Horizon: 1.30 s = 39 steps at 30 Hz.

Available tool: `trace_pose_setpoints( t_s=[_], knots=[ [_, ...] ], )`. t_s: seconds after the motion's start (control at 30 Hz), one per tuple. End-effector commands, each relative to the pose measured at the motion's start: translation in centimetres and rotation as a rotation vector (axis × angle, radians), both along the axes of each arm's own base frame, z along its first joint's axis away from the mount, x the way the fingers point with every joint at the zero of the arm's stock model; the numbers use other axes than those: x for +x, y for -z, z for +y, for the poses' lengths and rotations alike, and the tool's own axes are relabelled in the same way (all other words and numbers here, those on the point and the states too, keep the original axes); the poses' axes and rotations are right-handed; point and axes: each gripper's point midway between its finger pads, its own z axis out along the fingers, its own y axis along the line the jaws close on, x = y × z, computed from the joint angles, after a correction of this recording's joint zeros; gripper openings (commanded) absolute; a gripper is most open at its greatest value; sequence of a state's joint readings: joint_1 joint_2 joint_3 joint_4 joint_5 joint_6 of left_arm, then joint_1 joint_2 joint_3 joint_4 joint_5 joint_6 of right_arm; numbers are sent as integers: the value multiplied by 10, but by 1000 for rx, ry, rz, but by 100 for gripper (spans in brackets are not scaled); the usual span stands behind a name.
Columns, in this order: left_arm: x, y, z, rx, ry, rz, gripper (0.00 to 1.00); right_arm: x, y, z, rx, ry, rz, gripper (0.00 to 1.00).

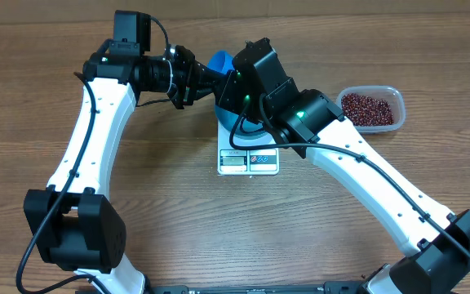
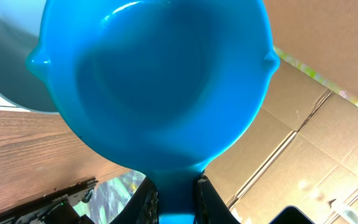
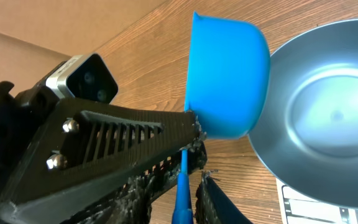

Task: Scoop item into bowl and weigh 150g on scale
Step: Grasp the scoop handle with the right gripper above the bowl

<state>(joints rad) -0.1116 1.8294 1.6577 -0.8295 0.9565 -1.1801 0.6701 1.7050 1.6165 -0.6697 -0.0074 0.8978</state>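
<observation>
left wrist — glossy round blue scoop (image 2: 154, 81) beside smooth deep bowl (image 2: 5, 62)

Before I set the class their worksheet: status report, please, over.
Left gripper shut on empty scoop. Right gripper at its handle, grip unclear. Bowl on scale empty; beans in tub. Right arm overhangs bowl.
</observation>
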Motion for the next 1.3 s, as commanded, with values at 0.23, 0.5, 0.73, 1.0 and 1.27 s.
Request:
trace_pose_setpoints(
  t_s=[0.23,0.5,0.73,1.0,1.27],
  knots=[
    [5,-14,-3,-3,1,-60,6,11,0,-10,-16,102,-20,24],
    [5,-14,-5,3,5,-65,6,12,0,-9,-14,102,-22,19],
    [3,-13,-9,3,13,-64,6,13,7,-7,-15,106,-3,18],
    [3,-13,-9,3,13,-65,6,14,7,-8,-10,116,1,11],
    [4,-15,-9,1,14,-76,8,15,5,-7,-2,116,-11,8]
  ],
)
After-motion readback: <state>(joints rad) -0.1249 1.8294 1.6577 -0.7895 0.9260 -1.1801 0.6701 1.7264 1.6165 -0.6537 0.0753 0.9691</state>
